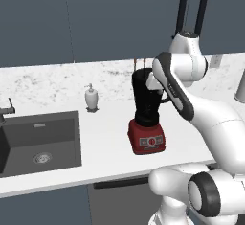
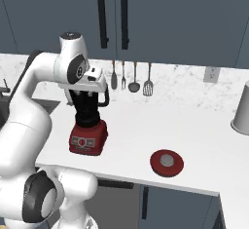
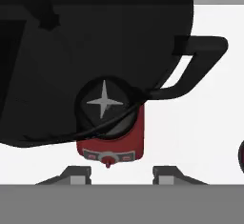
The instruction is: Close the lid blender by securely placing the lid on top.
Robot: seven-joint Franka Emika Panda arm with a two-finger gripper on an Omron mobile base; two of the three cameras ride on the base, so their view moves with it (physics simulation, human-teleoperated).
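The blender (image 2: 87, 136) stands on the white counter, a red boxy base with a tall black jar (image 2: 87, 107) whose top is uncovered. The red lid (image 2: 167, 162) with its grey centre cap lies flat on the counter to the right of the blender, near the front edge. My gripper (image 2: 89, 92) hangs just in front of the jar's top. In the hand view I look straight down into the jar (image 3: 95, 51), at the star-shaped blade (image 3: 104, 103), the side handle (image 3: 198, 63) and the red base (image 3: 112, 147). The gripper (image 3: 121, 174) is open with nothing between its fingertips.
A white soap dispenser (image 1: 91, 98) stands left of the blender, and beyond it lies the dark sink (image 1: 40, 142). Kitchen utensils (image 2: 131, 79) hang on the back wall. A grey container (image 2: 241, 108) stands at the far right. Dark cabinets hang above.
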